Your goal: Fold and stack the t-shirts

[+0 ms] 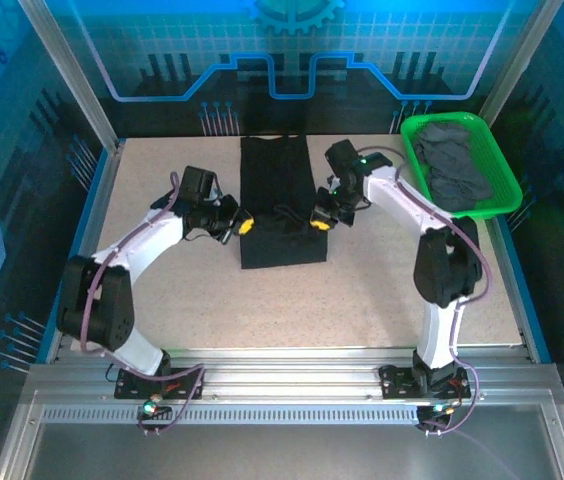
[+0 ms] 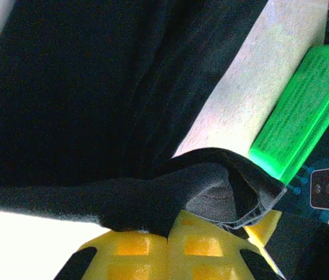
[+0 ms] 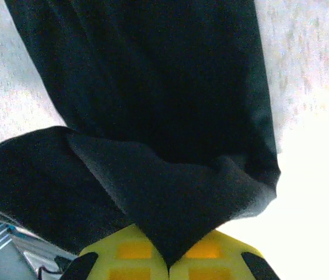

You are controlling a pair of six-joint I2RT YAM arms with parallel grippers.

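Observation:
A black t-shirt point(image 1: 280, 195) lies as a long narrow strip on the table's middle, running away from the arms. My left gripper point(image 1: 245, 224) is at its left edge and my right gripper point(image 1: 320, 222) at its right edge, both near the strip's near half. In the left wrist view the yellow fingers point(image 2: 147, 248) of the left gripper point(image 2: 175, 224) are shut on a fold of the black t-shirt point(image 2: 94, 105). The right gripper point(image 3: 169, 262) is likewise shut on a raised corner of the black t-shirt point(image 3: 170, 198). Dark grey t-shirts point(image 1: 450, 165) lie heaped in the basket.
A bright green plastic basket point(image 1: 507, 190) stands at the back right corner, its rim point(image 2: 298, 122) also seen past the cloth. Metal frame posts and blue panels wall the table on the left, right and back. Speckled tabletop point(image 1: 382, 290) stretches in front of the shirt.

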